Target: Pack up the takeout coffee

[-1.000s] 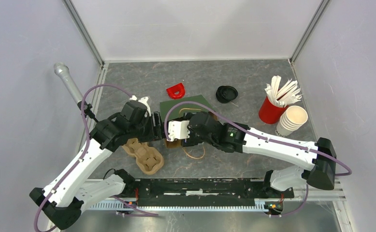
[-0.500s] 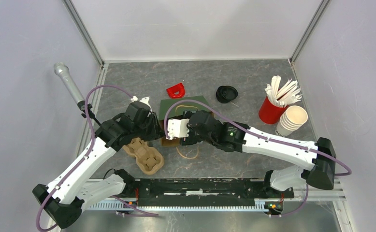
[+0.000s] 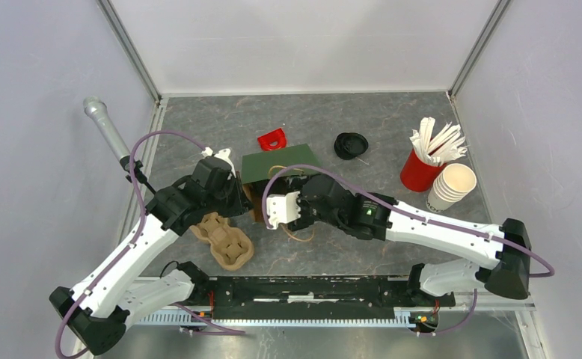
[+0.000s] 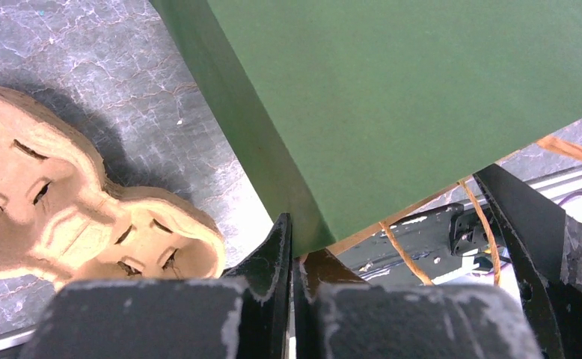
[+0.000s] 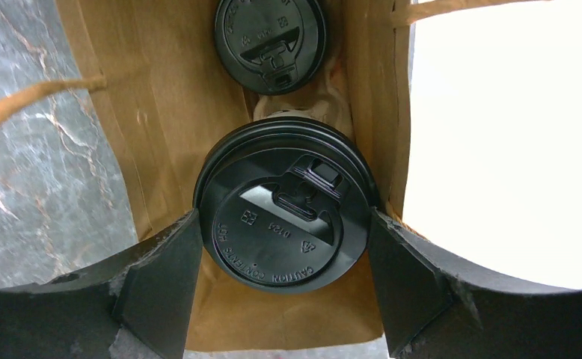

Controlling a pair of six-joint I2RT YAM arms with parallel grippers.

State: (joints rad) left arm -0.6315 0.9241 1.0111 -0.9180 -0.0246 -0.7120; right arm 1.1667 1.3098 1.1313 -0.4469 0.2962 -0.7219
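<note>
Packing looks more than half done, to my eye. From above, the green bag sits mid-table, its mouth on the six o'clock side. The left tool is at the bag's eight o'clock corner and the right tool is at the mouth. A pulp carrier rests just beside the bag, at seven o'clock.

Left wrist view: the left tool's fingers are pressed together, pinching the bag's rim.

Right wrist view: the right tool's fingers, set wide, clamp a lidded cup just inside the brown-lined bag. A second lidded cup stands deeper in, at twelve o'clock. What's left, I'd judge, is to release this cup and back out.
</note>
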